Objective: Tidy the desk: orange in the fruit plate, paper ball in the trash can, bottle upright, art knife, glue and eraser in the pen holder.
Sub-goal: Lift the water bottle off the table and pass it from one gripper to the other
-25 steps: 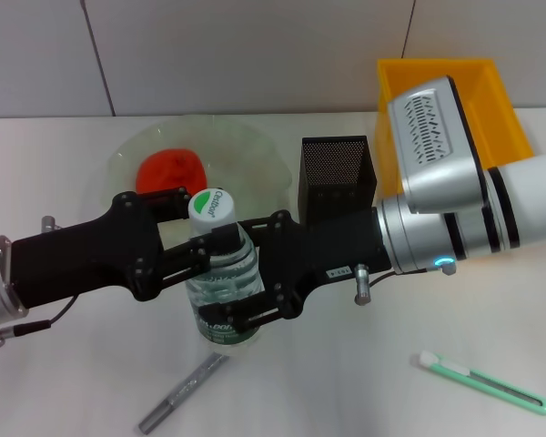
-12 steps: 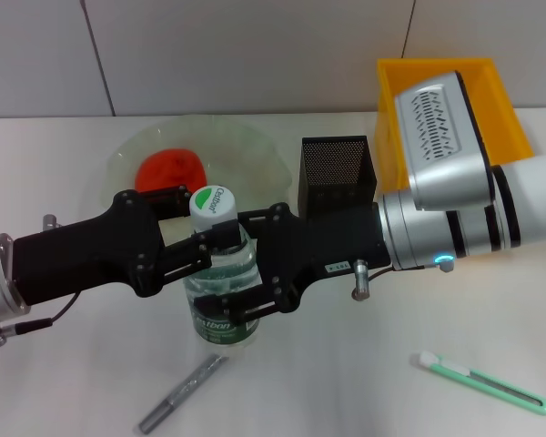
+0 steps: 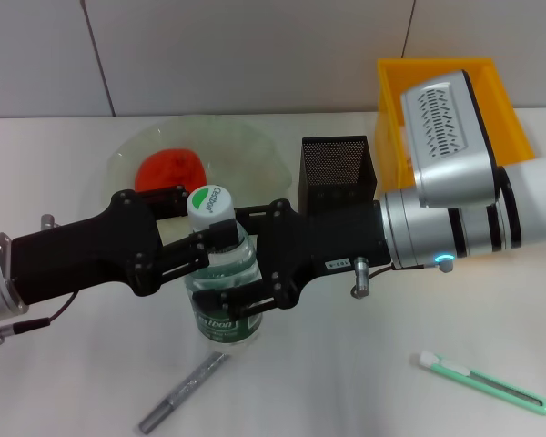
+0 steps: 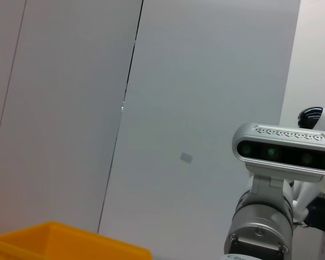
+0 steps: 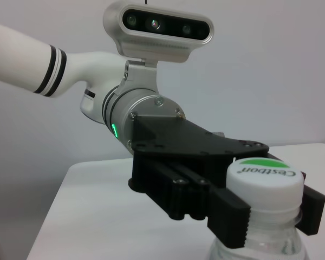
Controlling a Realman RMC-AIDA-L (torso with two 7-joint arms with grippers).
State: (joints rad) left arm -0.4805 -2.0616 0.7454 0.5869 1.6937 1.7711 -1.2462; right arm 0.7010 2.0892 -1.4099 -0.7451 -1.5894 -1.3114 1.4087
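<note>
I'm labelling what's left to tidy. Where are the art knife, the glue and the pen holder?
art knife (image 3: 484, 384): head view, middle of its mint-green body.
glue (image 3: 183, 392): head view, middle of the silver-grey stick.
pen holder (image 3: 336, 168): head view, front mesh wall.

Around the 1 bottle (image 3: 223, 278), standing mid-desk, the count runs as follows. 2 grippers meet at it: the left gripper (image 3: 200, 250) from one side, the right gripper (image 3: 246, 273) from the other. Behind the bottle lie 1 fruit plate (image 3: 246, 150) with 1 orange (image 3: 170, 170) in it, 1 pen holder (image 3: 337, 177) and, farther off, 1 trash can (image 3: 505, 105). In front of the bottle lie 1 glue (image 3: 182, 391) stick and 1 art knife (image 3: 482, 382).
</note>
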